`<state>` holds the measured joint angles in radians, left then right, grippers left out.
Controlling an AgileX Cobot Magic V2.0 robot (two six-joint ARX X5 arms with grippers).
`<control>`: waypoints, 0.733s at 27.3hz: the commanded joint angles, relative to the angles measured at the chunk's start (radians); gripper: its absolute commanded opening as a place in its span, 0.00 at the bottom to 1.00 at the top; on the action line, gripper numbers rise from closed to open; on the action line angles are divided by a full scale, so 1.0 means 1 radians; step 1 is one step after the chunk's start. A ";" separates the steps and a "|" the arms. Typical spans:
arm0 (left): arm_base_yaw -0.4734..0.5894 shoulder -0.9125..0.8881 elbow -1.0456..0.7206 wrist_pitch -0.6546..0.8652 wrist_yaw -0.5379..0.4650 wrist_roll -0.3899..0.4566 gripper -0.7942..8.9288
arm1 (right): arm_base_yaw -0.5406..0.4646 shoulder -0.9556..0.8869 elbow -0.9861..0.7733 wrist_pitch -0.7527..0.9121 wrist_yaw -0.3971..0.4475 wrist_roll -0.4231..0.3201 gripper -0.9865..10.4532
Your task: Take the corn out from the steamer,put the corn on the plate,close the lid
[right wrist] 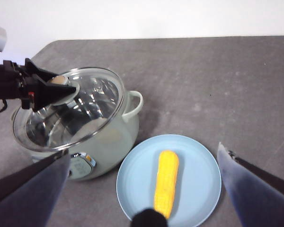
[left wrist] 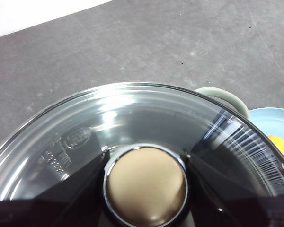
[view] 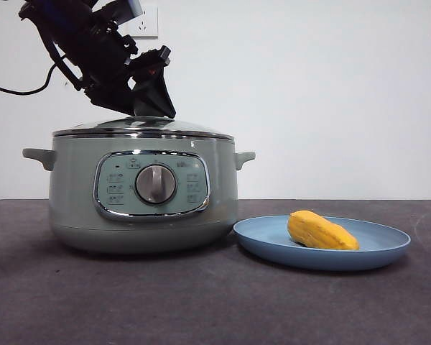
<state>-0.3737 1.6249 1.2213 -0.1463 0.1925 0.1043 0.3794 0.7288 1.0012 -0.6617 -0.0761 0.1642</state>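
Corn: the corn is seen lying on its side on the plate, out of the steamer; this step is judged done.
Plate: the light-blue plate is set on the dark worktop just beside the steamer, with no gap seen between them in the front view.
Lid: the glass lid is seen resting on the steamer's rim, level in the front view; in the right wrist view it looks seated all round, though a slight tilt cannot be ruled out.
Left hand: the left hand is closed about the lid's knob, a jaw at each side of it.
Right hand: the right hand is held above the plate with its jaws spread wide, nothing gripped.
Done: corn removed and plated; lid brought onto the pot.
Left: only the release of the knob and the withdrawal of the left arm are judged to remain.
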 commanded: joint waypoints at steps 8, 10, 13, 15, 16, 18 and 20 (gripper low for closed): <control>0.000 -0.024 -0.008 -0.036 -0.003 -0.004 0.66 | 0.001 0.000 -0.003 -0.027 -0.002 -0.008 0.66; 0.000 -0.048 -0.008 -0.043 -0.003 -0.008 0.66 | 0.001 0.000 -0.003 -0.029 -0.003 -0.008 0.66; 0.000 -0.099 -0.008 -0.065 -0.003 -0.027 0.66 | 0.001 0.000 -0.003 -0.030 -0.004 -0.008 0.66; 0.000 -0.143 -0.008 -0.088 -0.003 -0.029 0.66 | 0.001 0.000 -0.003 -0.029 -0.005 -0.014 0.66; 0.000 -0.169 -0.008 -0.102 -0.003 -0.029 0.66 | 0.001 0.000 -0.003 -0.030 -0.004 -0.021 0.66; 0.000 -0.219 -0.008 -0.135 -0.003 -0.029 0.66 | 0.001 0.000 -0.003 -0.030 -0.005 -0.024 0.66; 0.000 -0.279 -0.008 -0.191 -0.003 -0.029 0.66 | 0.001 0.000 -0.003 -0.034 -0.012 -0.032 0.66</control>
<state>-0.3737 1.3655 1.2198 -0.3191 0.1905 0.0845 0.3794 0.7288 1.0012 -0.6960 -0.0814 0.1474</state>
